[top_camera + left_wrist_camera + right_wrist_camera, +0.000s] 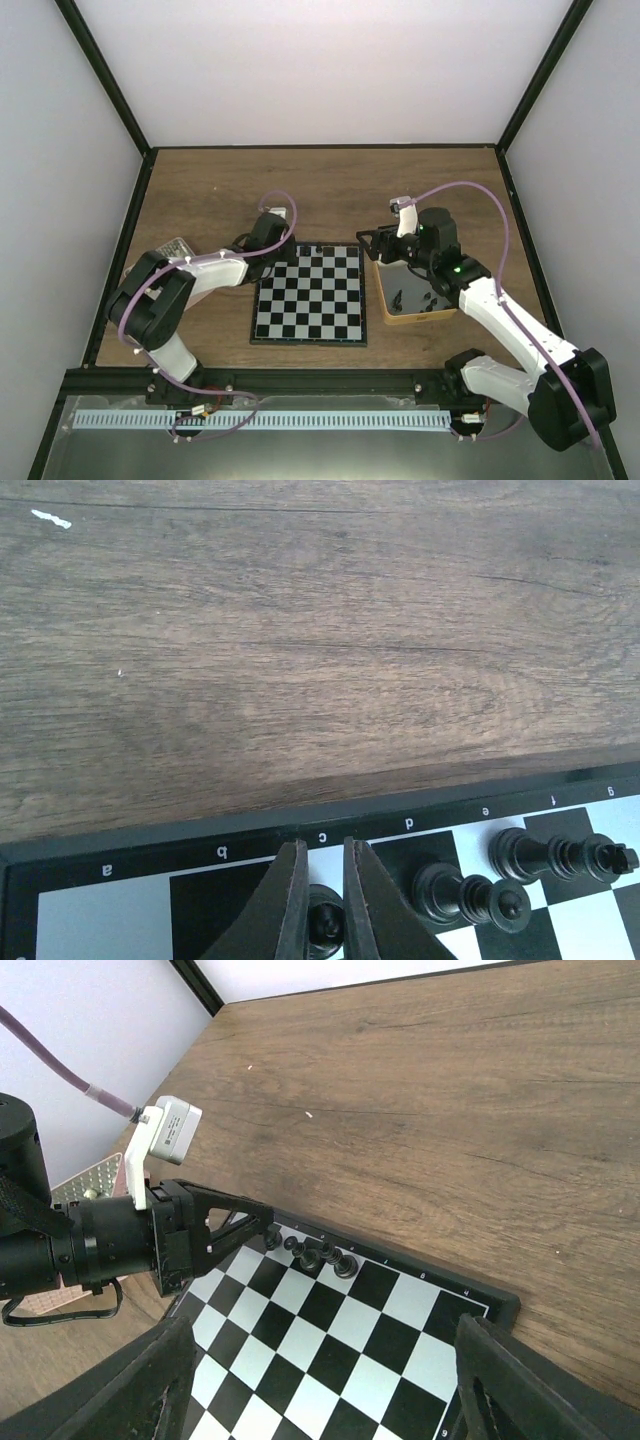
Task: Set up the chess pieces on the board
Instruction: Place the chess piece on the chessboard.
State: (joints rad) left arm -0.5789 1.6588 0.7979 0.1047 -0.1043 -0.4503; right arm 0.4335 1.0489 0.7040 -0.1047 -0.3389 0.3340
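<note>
The board (310,297) lies flat between the two arms. My left gripper (322,845) is over its far left corner, shut on a small black chess piece (325,922) that stands on the pale back-row square marked c. Two taller black pieces occupy the neighbouring squares d (445,890) and e (525,852). The right wrist view shows that same row of pieces (325,1256) beside the left gripper (268,1232). My right gripper (325,1325) hangs wide open above the board's right side, with nothing between its fingers (130,1390).
A tan-sided tin (415,318) with several black pieces inside sits right of the board, under the right arm. A pale pink tray (85,1182) shows behind the left arm. Bare wooden table (300,630) stretches beyond the board's far rim.
</note>
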